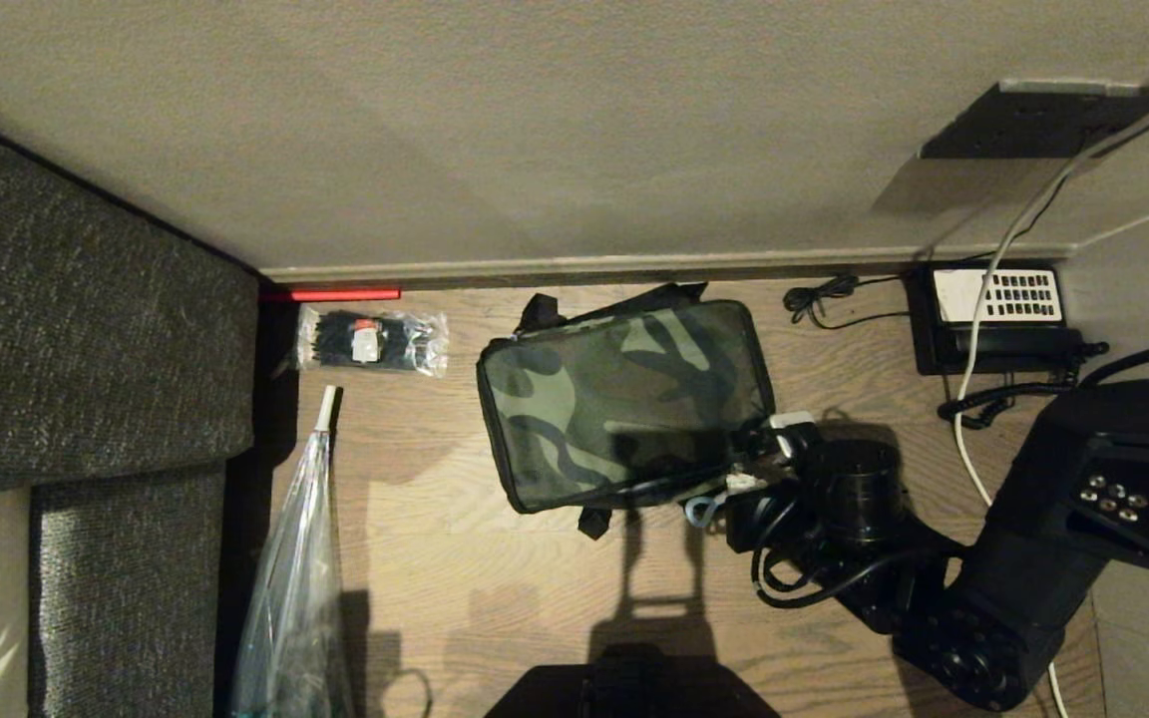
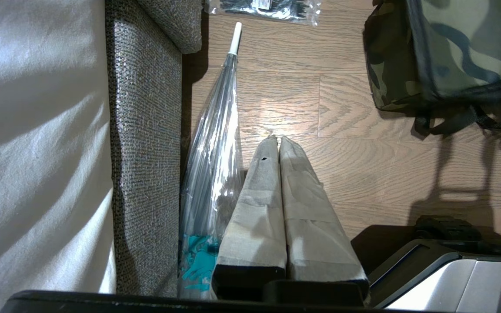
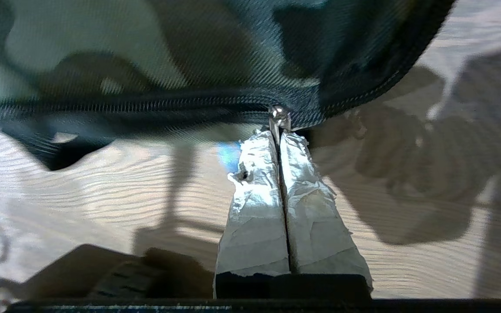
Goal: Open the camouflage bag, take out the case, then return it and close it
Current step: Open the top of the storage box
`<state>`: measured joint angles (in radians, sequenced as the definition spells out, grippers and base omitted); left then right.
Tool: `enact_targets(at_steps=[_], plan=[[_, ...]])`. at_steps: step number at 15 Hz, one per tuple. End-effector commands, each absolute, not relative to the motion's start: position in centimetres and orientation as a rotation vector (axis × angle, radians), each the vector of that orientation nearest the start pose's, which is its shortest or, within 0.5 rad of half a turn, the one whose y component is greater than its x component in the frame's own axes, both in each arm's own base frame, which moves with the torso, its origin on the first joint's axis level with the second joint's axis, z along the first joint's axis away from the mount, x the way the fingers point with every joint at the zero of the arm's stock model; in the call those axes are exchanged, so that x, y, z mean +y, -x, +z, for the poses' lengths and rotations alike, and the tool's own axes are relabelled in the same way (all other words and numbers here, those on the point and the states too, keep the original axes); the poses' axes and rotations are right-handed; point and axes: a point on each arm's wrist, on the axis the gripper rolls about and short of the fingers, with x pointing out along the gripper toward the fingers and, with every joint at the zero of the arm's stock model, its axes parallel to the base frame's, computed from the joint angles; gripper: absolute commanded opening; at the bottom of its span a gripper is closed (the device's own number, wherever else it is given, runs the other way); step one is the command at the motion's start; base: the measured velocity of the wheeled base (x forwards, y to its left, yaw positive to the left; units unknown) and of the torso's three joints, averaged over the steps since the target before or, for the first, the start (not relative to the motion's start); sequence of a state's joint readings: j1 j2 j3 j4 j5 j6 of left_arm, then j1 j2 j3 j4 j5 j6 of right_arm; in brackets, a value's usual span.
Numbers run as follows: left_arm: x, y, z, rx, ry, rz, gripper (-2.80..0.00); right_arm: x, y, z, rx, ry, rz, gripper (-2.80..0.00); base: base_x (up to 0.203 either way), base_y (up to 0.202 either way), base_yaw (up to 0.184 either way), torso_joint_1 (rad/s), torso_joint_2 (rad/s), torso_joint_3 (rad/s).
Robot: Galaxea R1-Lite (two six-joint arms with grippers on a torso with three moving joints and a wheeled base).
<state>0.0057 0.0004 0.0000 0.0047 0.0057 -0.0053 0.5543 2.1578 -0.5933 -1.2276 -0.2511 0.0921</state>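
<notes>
Boxy soft camouflage bag (image 1: 624, 404) in green, grey and black with black edging sat partly unzipped on the wood-plank floor (image 1: 495, 598), just short of the pale skirting board (image 1: 634, 267). Right tool (image 3: 280, 135) was at the bag's near right corner, tape-wrapped fingers (image 3: 255, 208) pinched tight on the small metal zipper pull (image 3: 279, 116). Left tool (image 2: 278, 141) hung over bare floor well left of the bag, fingers pressed together, holding nothing. Clear packet of black ties (image 1: 373, 341) lay left of the bag, black telephone with white keypad (image 1: 998, 314) to the bag's right. Case not visible.
</notes>
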Motion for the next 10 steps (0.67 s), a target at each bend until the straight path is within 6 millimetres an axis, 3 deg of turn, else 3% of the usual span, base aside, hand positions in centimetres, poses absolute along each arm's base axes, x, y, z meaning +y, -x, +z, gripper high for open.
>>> enact_targets(at_steps=[1, 3, 4, 7, 10], plan=[[0.0, 2.3, 7.4, 0.006, 0.005, 0.012, -2.80, 18.2, -28.8, 3.8, 0.332, 0.044, 0.314, -2.80, 0.000, 0.000, 0.000, 0.000, 0.00, 0.000], [0.0, 2.3, 7.4, 0.006, 0.006, 0.012, -2.80, 18.2, -28.6, 3.2, 0.353, 0.053, 0.313, -2.80, 0.000, 0.000, 0.000, 0.000, 0.00, 0.000], [0.0, 2.3, 7.4, 0.006, 0.006, 0.012, -2.80, 18.3, -28.8, 3.3, 0.347, 0.051, 0.314, 0.00, 0.000, 0.000, 0.000, 0.000, 0.00, 0.000], [0.0, 2.3, 7.4, 0.007, 0.006, 0.012, -2.80, 18.2, -28.7, 3.7, 0.339, 0.050, 0.322, 0.00, 0.000, 0.000, 0.000, 0.000, 0.00, 0.000], [0.0, 2.3, 7.4, 0.006, 0.006, 0.012, -2.80, 16.9, -28.5, 6.1, 0.323, 0.032, 0.299, 0.00, 0.000, 0.000, 0.000, 0.000, 0.00, 0.000]])
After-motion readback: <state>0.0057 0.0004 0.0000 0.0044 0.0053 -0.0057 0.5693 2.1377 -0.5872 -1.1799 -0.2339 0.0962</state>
